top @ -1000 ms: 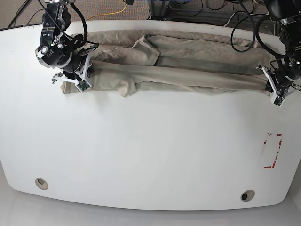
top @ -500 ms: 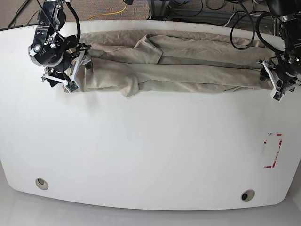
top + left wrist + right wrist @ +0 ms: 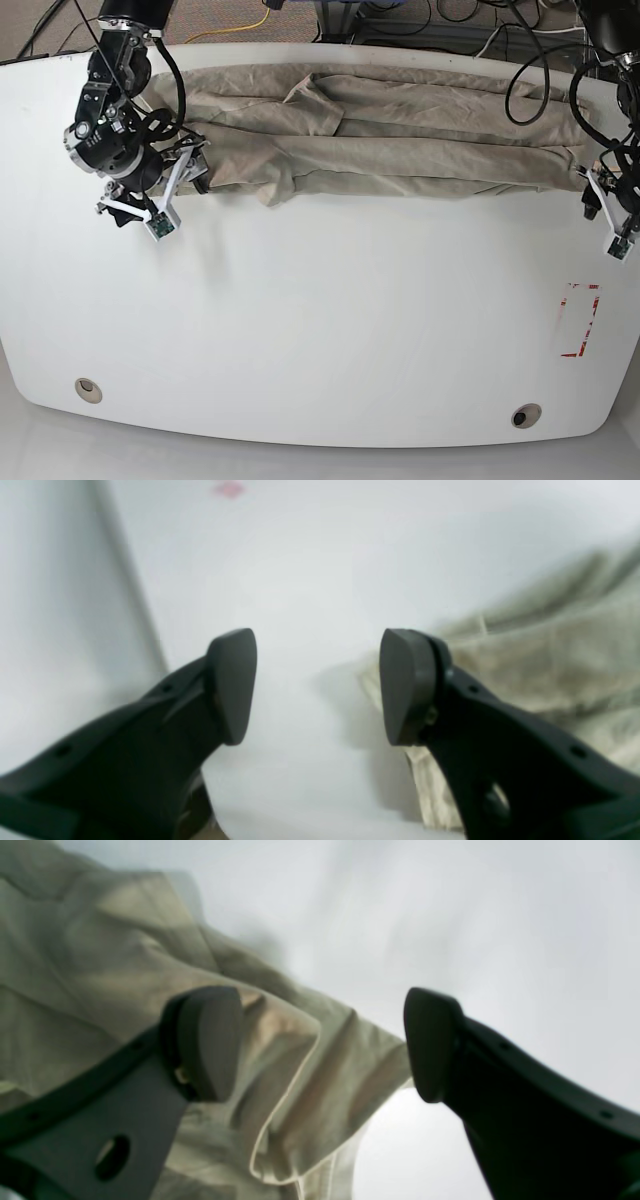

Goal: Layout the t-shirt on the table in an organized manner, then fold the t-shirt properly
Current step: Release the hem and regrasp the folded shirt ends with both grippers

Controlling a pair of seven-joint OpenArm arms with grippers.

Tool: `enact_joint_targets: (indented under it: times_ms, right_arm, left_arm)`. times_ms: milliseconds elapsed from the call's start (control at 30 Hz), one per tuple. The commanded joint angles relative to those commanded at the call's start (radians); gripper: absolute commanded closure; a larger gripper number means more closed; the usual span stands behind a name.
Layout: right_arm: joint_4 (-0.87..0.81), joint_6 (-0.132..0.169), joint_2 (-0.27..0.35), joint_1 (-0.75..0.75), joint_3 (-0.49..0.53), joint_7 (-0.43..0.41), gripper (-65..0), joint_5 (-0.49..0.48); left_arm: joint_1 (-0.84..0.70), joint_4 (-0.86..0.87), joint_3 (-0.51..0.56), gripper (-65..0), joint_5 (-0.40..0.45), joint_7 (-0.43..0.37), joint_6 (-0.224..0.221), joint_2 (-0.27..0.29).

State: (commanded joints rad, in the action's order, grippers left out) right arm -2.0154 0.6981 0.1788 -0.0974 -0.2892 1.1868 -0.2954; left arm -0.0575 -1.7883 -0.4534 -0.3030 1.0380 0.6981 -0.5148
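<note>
I saw the t-shirt [image 3: 400,140] stretched lengthwise between my left gripper [image 3: 317,687] and right gripper [image 3: 322,1045], both jaws apart, empty.

Robot lab: cabled arms, white table [image 3: 320,330]

Plain beige t-shirt [image 3: 400,140], glossy white table [image 3: 330,320], red tape rectangle [image 3: 580,320], black hands.

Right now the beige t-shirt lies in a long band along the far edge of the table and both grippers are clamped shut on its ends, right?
Not quite. The t-shirt does lie along the table's far edge, but both wrist views show the left gripper and right gripper open, holding nothing.
</note>
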Motion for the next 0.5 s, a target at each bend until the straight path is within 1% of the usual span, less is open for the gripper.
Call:
enact_joint_targets:
  times_ms: [67, 167, 267, 367, 467, 500]
  right_arm:
    - [0.020, 0.000, -0.006, -0.009, 0.044, 0.000, -48.7, 0.000]
    - [0.031, 0.000, -0.023, -0.025, 0.075, 0.000, -48.7, 0.000]
    - [0.032, 0.000, -0.041, -0.031, 0.081, 0.000, -48.5, 0.000]
    - [0.035, 0.000, -0.058, -0.043, 0.081, 0.000, -48.2, 0.003]
    - [0.063, 0.000, -0.064, -0.044, 0.081, -0.003, -48.0, 0.002]
    - [0.089, 0.000, -0.064, -0.043, 0.081, -0.008, -46.8, 0.002]
  left_arm:
    - [-0.017, 0.002, 0.002, -36.8, -0.002, 0.000, 0.000, 0.000]
    - [-0.038, 0.002, 0.003, -36.8, -0.005, 0.000, 0.000, 0.009]
    - [-0.041, 0.003, 0.003, -36.8, 0.002, -0.002, 0.000, 0.031]
    - [-0.063, 0.005, 0.003, -36.8, 0.002, -0.005, 0.000, 0.032]
    - [-0.072, 0.005, 0.003, -36.8, 0.002, -0.029, 0.000, 0.035]
    - [-0.089, 0.006, 0.003, -36.8, 0.002, -0.044, 0.000, 0.035]
